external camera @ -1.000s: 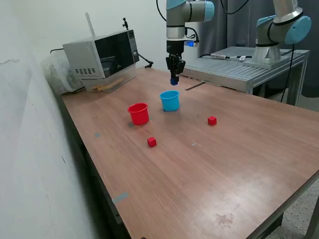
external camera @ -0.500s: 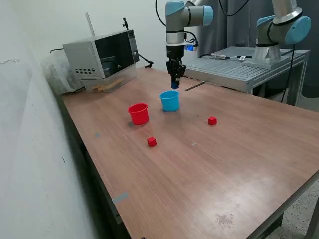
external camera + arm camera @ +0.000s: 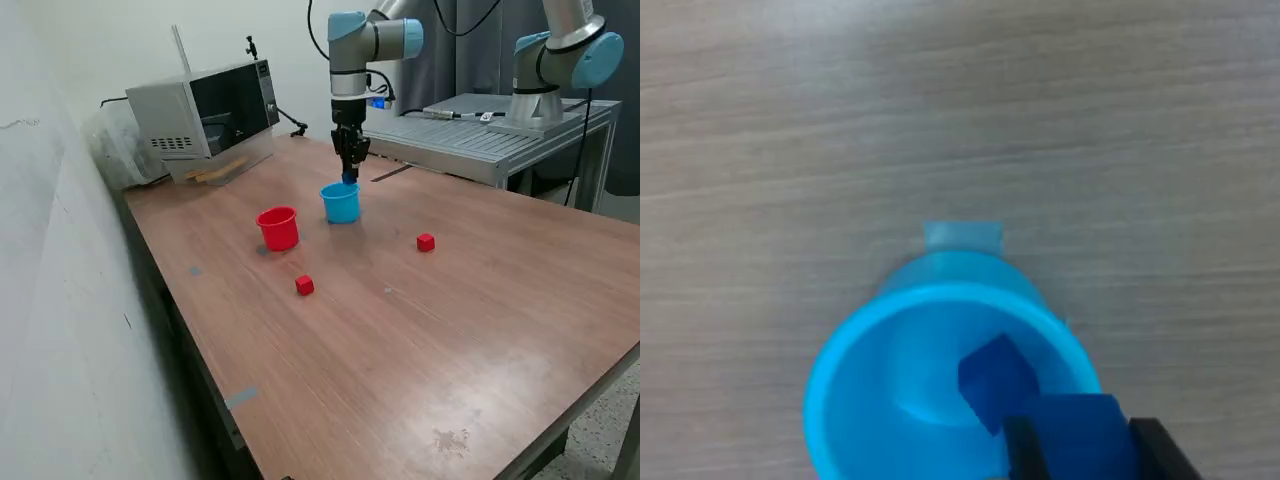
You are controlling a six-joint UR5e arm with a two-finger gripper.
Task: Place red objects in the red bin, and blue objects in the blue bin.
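My gripper [image 3: 348,172] hangs just above the light blue bin [image 3: 341,204], shut on a dark blue cube [image 3: 1080,432] held between its black fingers [image 3: 1022,452]. In the wrist view the blue bin [image 3: 855,350] is right below, and a second dark blue cube [image 3: 992,382] lies inside it. The red bin [image 3: 278,228] stands beside the blue one, on the exterior view's left. One red cube [image 3: 304,285] lies on the table nearer the camera than the red bin. Another red cube [image 3: 426,242] lies toward the exterior view's right.
A microwave [image 3: 205,115] sits at the back of the wooden table [image 3: 400,340] on the exterior view's left. A metal platform [image 3: 480,135] with a second robot arm [image 3: 560,60] stands behind the table on the exterior view's right.
The gripper has come down with the blue cube, from a little higher above the blue bin to just over its rim. Nothing on the table has moved.
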